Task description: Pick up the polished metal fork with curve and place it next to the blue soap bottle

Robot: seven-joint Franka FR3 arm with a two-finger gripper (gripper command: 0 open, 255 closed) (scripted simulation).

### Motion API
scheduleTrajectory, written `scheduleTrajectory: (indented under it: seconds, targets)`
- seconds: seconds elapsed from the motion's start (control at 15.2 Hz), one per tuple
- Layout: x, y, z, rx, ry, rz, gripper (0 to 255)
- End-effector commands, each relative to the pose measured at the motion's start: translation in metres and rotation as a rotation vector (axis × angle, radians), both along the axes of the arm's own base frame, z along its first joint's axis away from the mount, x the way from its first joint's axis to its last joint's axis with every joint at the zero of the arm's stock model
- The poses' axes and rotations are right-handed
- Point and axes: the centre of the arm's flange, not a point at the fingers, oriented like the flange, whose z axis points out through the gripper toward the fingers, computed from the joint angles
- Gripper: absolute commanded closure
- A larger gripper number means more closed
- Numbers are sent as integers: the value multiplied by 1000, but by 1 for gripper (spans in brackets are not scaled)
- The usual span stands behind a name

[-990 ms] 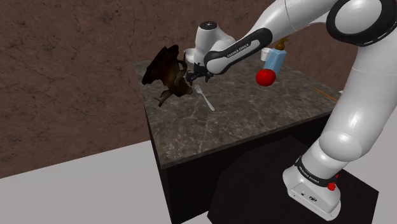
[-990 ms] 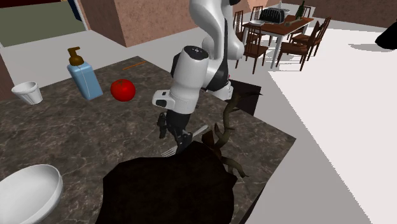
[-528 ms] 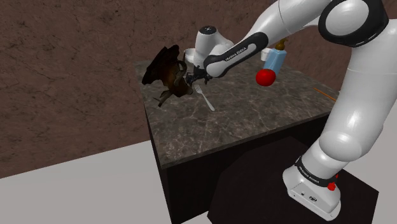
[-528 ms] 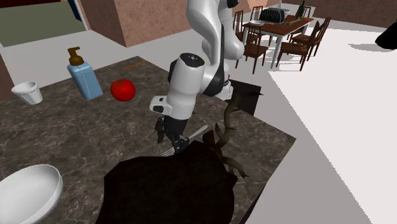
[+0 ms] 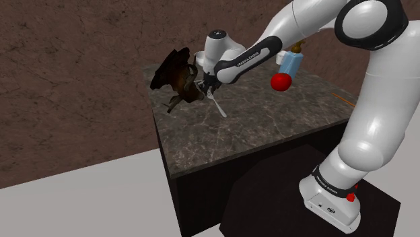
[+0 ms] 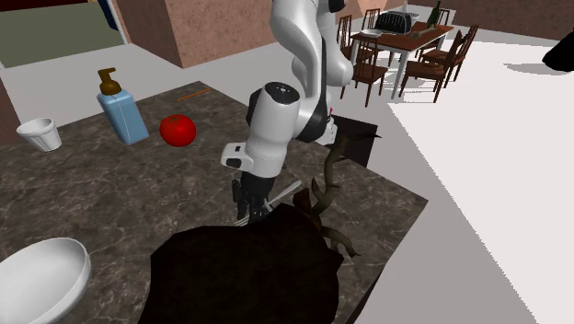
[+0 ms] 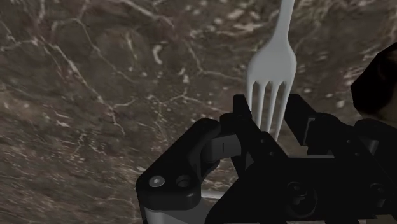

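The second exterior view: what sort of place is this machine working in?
Probably a home kitchen-diner: a dark marbled stone counter, a blue soap bottle with a brown pump, and a brown-topped dining table with brown wooden chairs beyond.

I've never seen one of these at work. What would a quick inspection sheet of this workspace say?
Surface: dark marbled counter.
Job's things: pale fork lying flat under the gripper; blue soap bottle standing apart from it.
Clutter: red fruit beside the bottle, white cup, white bowl, dark twisted plant near the fork.
Gripper: black, down at the fork's tines.
Cables: nothing seen.
Surroundings: brown wall; dining table with chairs.
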Motion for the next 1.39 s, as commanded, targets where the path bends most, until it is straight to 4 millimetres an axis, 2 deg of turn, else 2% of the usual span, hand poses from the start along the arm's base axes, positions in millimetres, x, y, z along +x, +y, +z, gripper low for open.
scheduleTrajectory:
  seconds: [0.0, 0.13, 0.2, 1.32]
  targets:
    - [-2, 3, -9, 0, 17, 3, 255]
    - [1, 4, -8, 1, 17, 3, 255]
    - [-5, -2, -6, 1, 16, 3, 255]
    - [-5, -2, 84, 1, 16, 3, 255]
